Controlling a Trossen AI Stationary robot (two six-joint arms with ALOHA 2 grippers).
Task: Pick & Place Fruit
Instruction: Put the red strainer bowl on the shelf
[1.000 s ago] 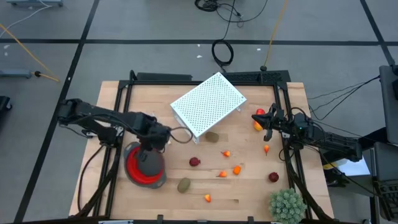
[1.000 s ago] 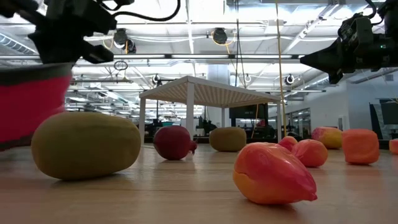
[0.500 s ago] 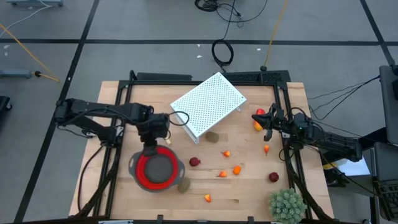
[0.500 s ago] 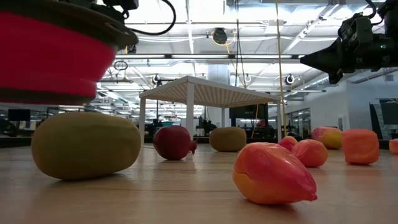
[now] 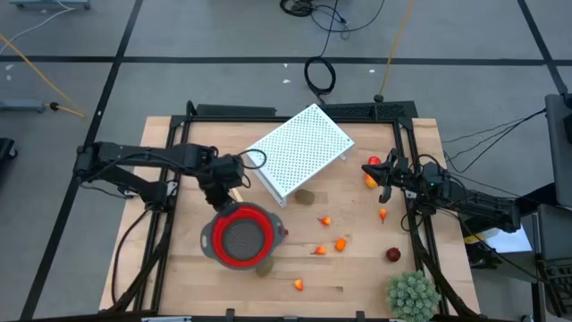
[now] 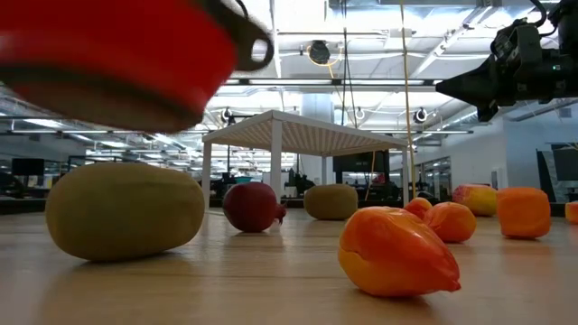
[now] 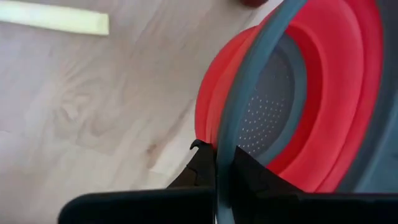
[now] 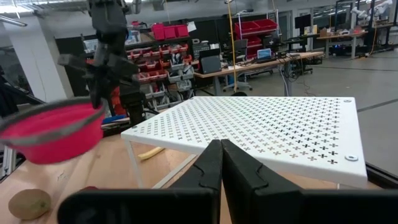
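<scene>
Fruit [image 5: 340, 243] dots mid-table; left hand [image 5: 225, 193] clamps the red bowl's [image 5: 241, 237] rim aloft, right hand [image 5: 381, 182] clenched empty at the table's edge

The high camera looks straight down from well above, taking in the whole pale wooden tabletop [image 5: 357, 259], both arms and the grey floor around.

The low camera sits at tabletop level, very near an olive-brown oval fruit [image 6: 124, 210], facing across the wood into the room behind.

The left wrist camera points down, close on the rim of the red collapsible bowl with a grey perforated base [image 7: 323, 93].

The right wrist camera looks level across the tabletop toward the white perforated metal stand [image 8: 261, 134]; high and low views share that stand, and all four share the bowl.
</scene>
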